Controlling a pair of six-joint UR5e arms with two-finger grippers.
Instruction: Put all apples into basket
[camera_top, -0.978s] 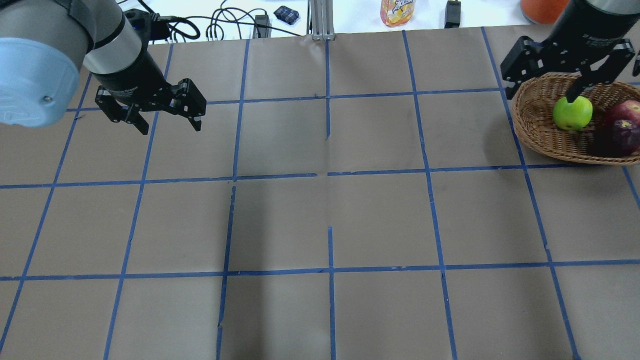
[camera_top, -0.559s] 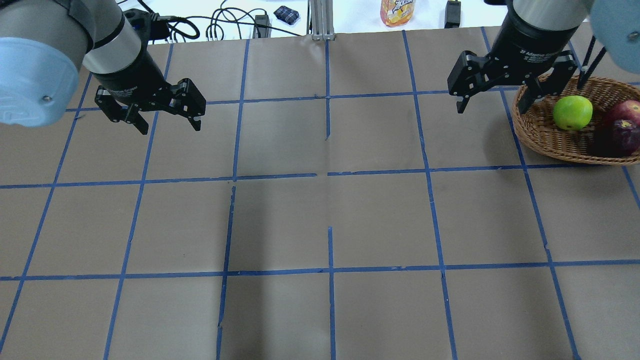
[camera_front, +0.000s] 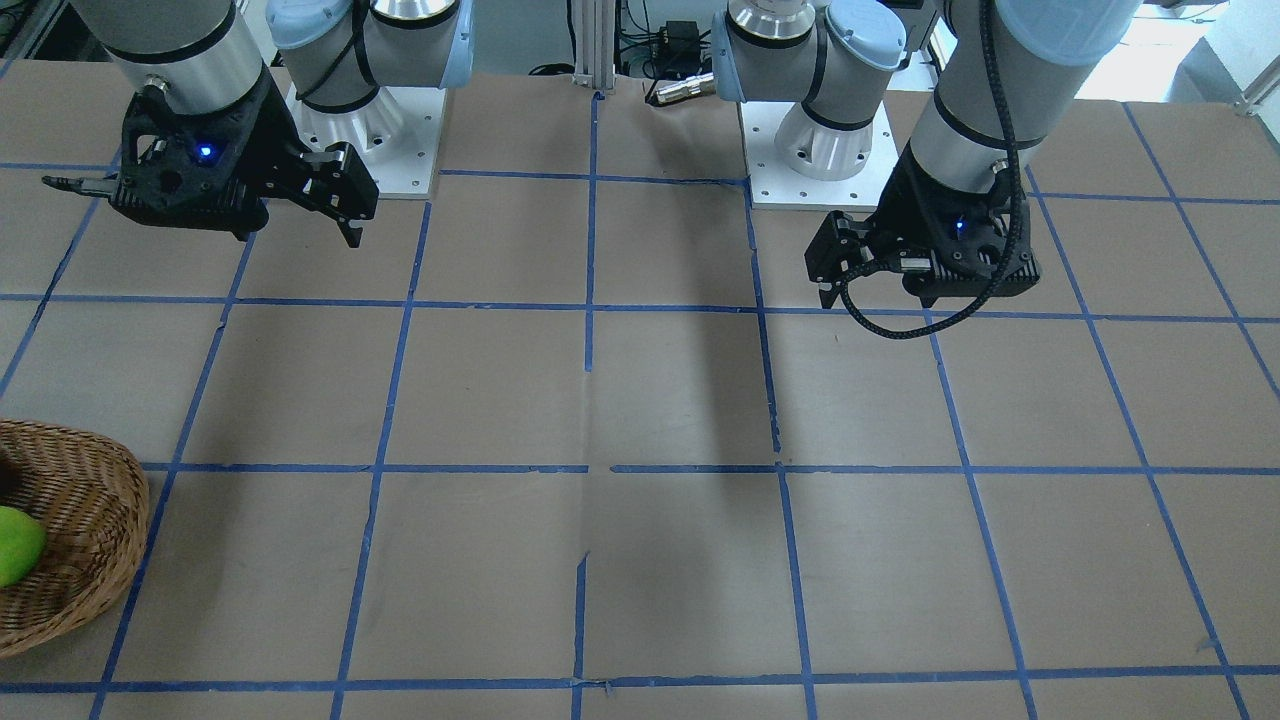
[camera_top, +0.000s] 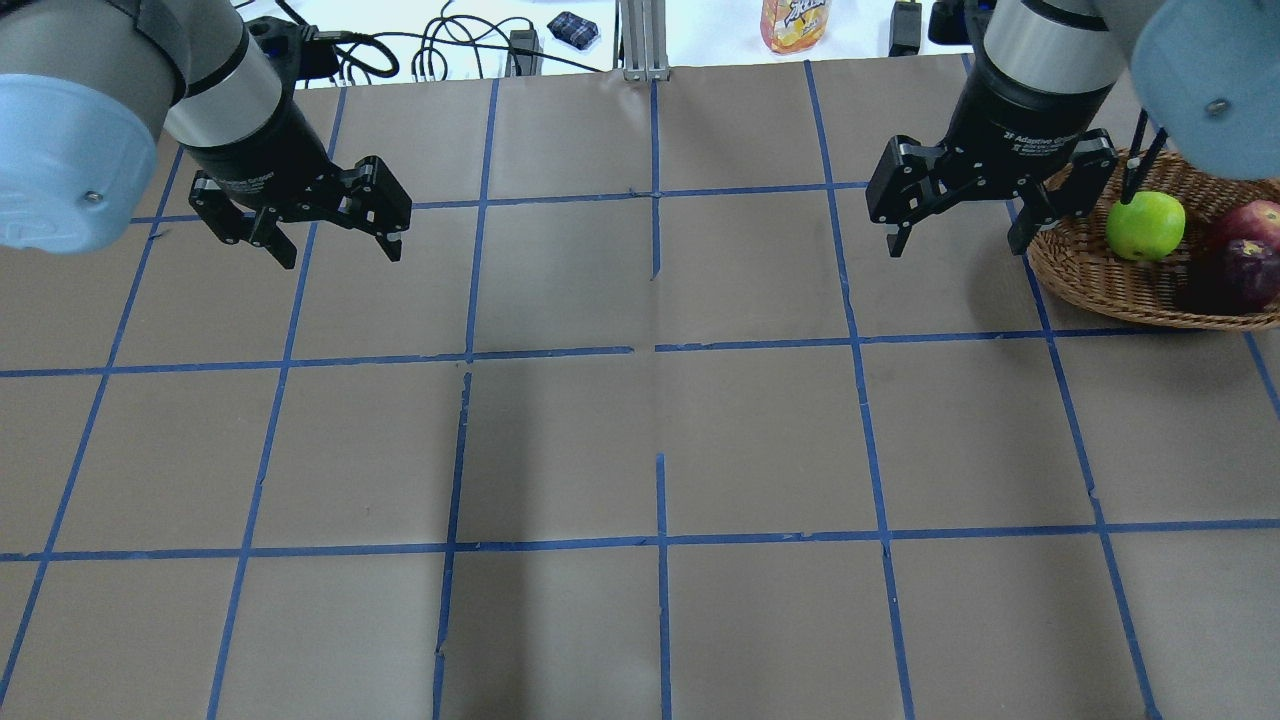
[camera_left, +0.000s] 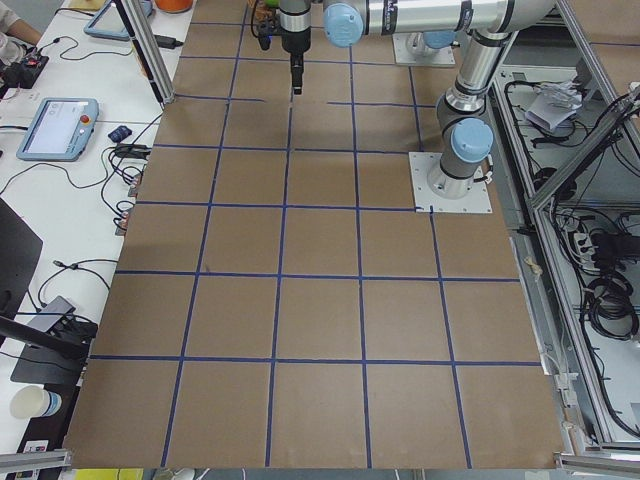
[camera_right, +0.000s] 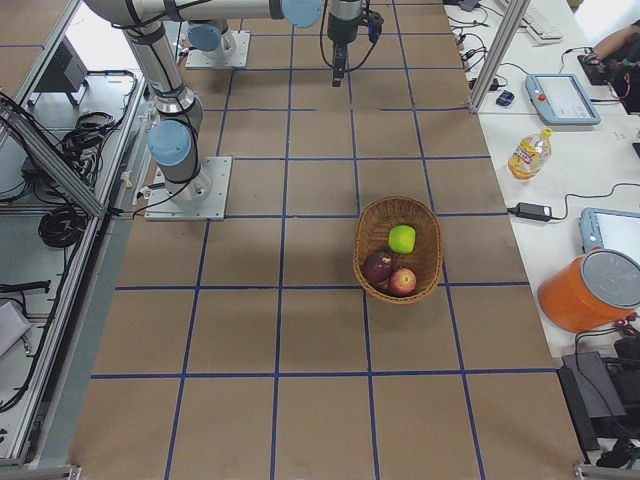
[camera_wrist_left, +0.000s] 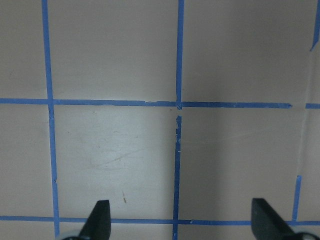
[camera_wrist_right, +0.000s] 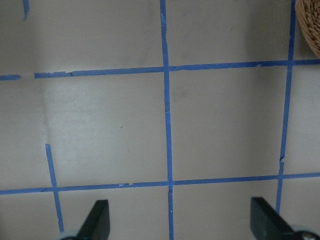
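Right gripper (camera_top: 955, 243), jaws spread wide and empty, points down over the table (camera_top: 760, 430) just beside the basket (camera_top: 1085, 272). The lettering on its wrist appears to read "2F Adaptive Gripper". Left gripper (camera_top: 342, 257), likewise wide and empty, hangs well apart. Green apple (camera_top: 1145, 226), red apple (camera_top: 1256, 217) and maroon apple (camera_top: 1246, 268) lie inside the basket.

The table (camera_top: 760, 440), brown with a grid of blue tape (camera_top: 560, 543), carries the basket (camera_top: 1085, 280) on the robot's right side.
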